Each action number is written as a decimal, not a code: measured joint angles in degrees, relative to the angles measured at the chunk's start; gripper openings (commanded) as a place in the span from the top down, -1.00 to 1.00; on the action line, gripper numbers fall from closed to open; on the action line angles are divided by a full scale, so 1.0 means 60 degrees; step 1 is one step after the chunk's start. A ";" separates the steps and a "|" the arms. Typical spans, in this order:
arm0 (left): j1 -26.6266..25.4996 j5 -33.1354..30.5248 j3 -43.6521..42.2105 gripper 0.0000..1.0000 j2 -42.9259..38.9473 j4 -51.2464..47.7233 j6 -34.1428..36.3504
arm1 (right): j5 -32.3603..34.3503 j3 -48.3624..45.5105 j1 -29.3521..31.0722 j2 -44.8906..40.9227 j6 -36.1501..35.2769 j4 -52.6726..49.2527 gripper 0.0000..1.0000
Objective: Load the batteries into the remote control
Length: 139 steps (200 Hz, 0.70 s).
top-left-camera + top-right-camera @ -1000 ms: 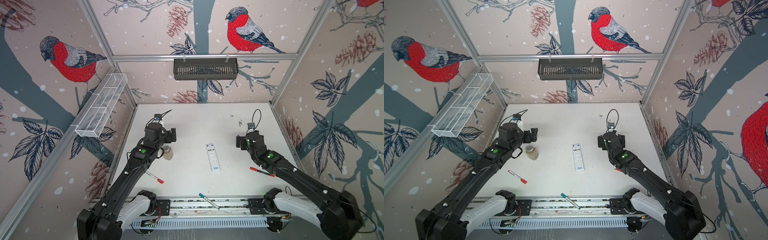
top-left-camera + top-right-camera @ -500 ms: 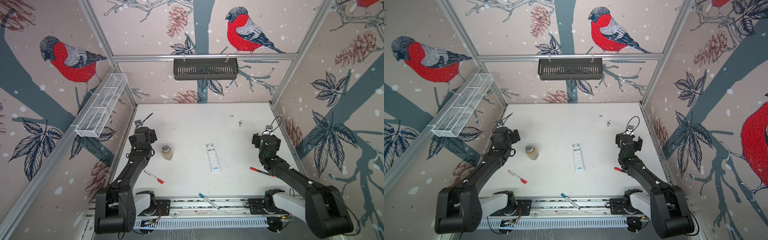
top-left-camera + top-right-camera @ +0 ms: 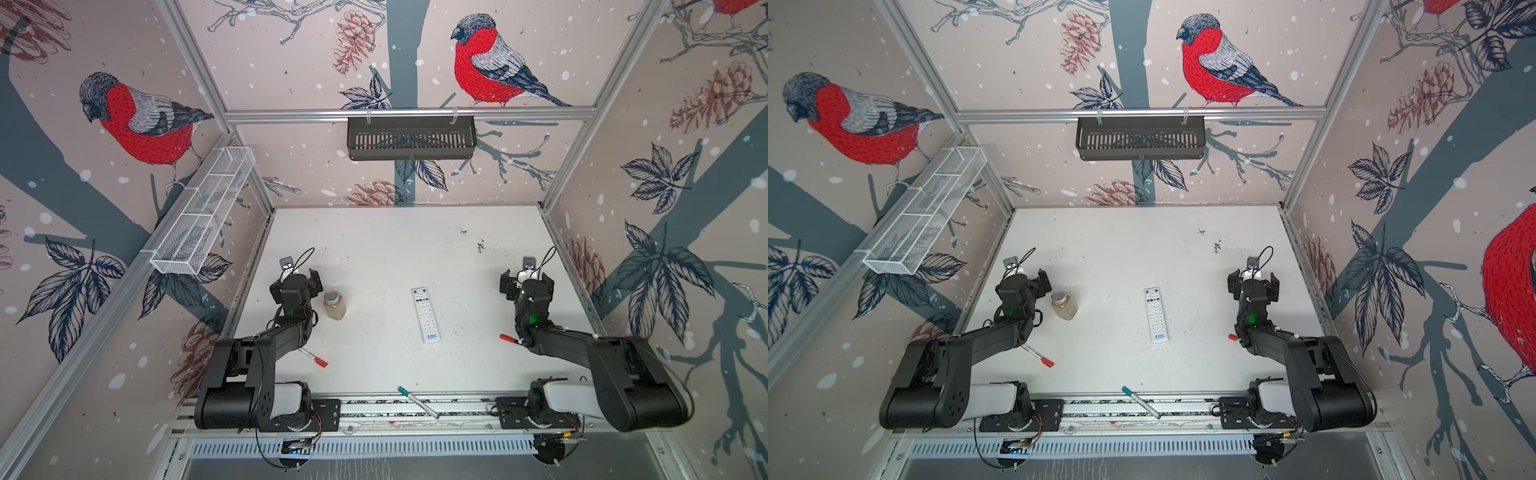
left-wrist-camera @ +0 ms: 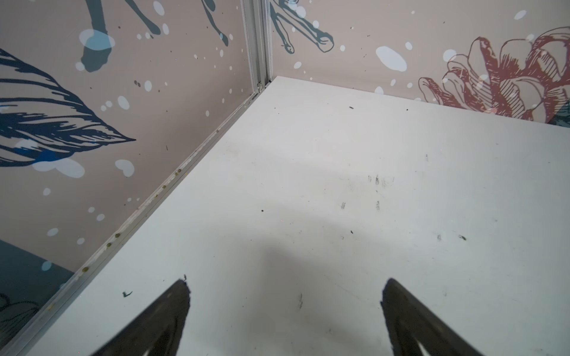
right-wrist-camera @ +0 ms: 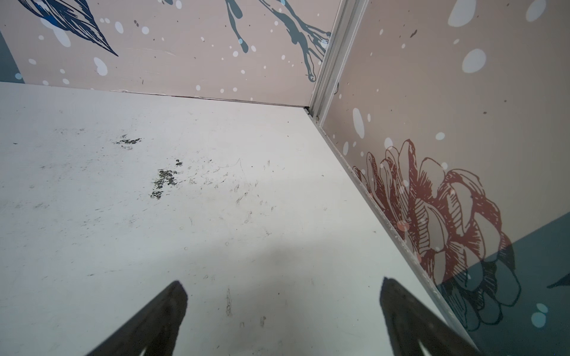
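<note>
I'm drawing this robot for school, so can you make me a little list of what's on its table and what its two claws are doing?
Remote control: flat mid-table, buttons up, untouched
Batteries: none visible in any view
Left gripper: open, empty, over bare table
Right gripper: open, empty, over bare table
Jar: upright, silver lid, left of the remote
Red-capped markers: one lying left, one lying right
Teal-capped pen: on the front rail
Table: white, scuffed
</note>
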 measured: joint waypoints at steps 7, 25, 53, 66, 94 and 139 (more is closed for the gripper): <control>-0.0080 -0.0131 -0.0124 -0.93 0.0084 0.0372 0.0000 | -0.0029 -0.0051 0.0000 0.0033 -0.0018 0.0127 -0.99; -0.0219 -0.0335 -0.0313 -0.93 0.0302 0.1060 0.0007 | -0.0193 -0.0138 0.0018 0.0066 -0.0080 0.0510 -0.99; -0.0459 -0.0459 -0.0397 -0.93 0.0594 0.2131 0.0372 | -0.0776 -0.0390 0.0091 0.0011 -0.0215 0.1082 -0.99; -0.0525 -0.0415 -0.0550 -0.94 0.0856 0.2703 0.0572 | -0.0980 -0.0492 0.0062 -0.0011 -0.0208 0.1337 -0.99; -0.0597 -0.0215 -0.0809 -0.93 0.1344 0.3530 0.0911 | -0.1792 -0.0914 -0.0248 0.0361 0.0025 0.2481 -0.99; -0.0608 -0.0055 -0.0761 -0.94 0.1508 0.4142 0.1096 | -0.2175 -0.0918 -0.0463 0.1107 0.0262 0.3359 -0.99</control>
